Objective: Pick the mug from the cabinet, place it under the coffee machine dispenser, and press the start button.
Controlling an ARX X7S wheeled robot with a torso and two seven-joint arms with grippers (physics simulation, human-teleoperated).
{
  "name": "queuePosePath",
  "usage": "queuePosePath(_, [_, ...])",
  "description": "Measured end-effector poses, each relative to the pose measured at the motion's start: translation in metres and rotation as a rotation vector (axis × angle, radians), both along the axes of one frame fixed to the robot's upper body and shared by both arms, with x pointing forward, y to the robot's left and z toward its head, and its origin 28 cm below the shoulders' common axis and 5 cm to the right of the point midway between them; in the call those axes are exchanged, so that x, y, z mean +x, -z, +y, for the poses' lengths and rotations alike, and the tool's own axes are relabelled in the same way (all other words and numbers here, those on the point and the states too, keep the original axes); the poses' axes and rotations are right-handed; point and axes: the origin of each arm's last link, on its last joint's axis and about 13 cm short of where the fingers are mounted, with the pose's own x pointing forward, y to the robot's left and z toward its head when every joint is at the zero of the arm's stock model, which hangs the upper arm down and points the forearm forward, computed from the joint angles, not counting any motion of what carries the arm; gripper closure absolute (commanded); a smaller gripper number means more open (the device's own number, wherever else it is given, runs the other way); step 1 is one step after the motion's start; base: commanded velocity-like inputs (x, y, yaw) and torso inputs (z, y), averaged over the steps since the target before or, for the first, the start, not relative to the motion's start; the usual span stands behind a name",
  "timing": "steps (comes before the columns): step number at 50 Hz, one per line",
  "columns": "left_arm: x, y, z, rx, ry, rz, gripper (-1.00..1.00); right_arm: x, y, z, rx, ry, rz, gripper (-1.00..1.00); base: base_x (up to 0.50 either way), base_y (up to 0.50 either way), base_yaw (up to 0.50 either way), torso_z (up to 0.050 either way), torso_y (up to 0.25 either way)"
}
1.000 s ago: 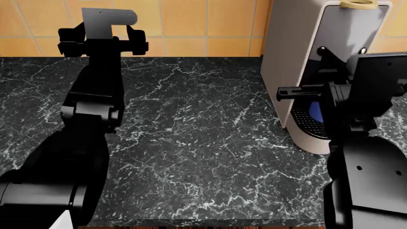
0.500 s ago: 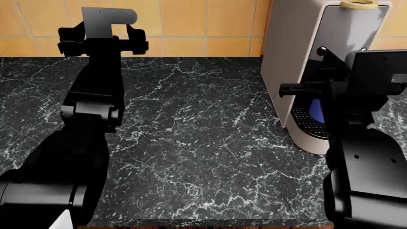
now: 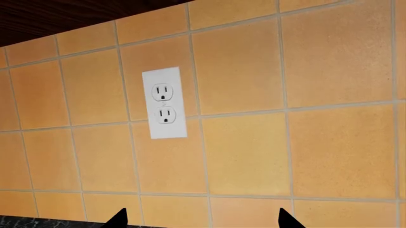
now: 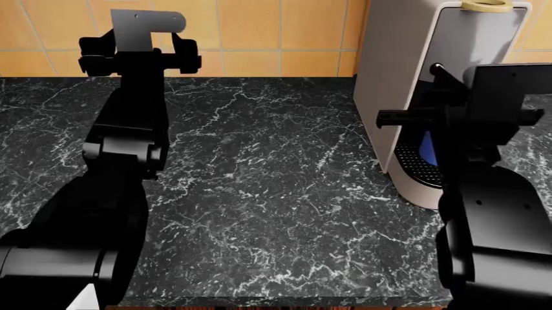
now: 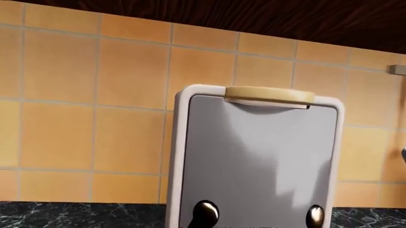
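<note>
One mug (image 4: 428, 150), rigid, light, likely slippery-glazed, seated at my 2 o'clock; I'd grip its wall; right claw (image 4: 414, 118) state untellable.

Black marble-look table (image 4: 276, 194) w/ white veins fills the head view. Behind it, orange tile wall (image 4: 250, 32) w/ pale grout. White double outlet (image 3: 164, 103) on the tiles. Dark wood cabinet underside (image 5: 254, 19) above. Even, soft light.

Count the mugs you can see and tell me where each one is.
1. The mug sits on the drip tray in the coffee machine recess, mostly hidden behind the right tool. Others could be hidden.
</note>
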Motion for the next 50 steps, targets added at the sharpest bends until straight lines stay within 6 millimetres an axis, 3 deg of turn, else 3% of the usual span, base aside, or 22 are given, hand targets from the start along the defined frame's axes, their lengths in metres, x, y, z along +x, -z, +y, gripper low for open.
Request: queuePosePath(50, [0.0,0.001,0.001,-0.009,0.0,0.006,-1.0,0.01,0.0,0.0,0.056,0.013,0.032,1.0,0.01,0.0,0.0,0.0,0.0])
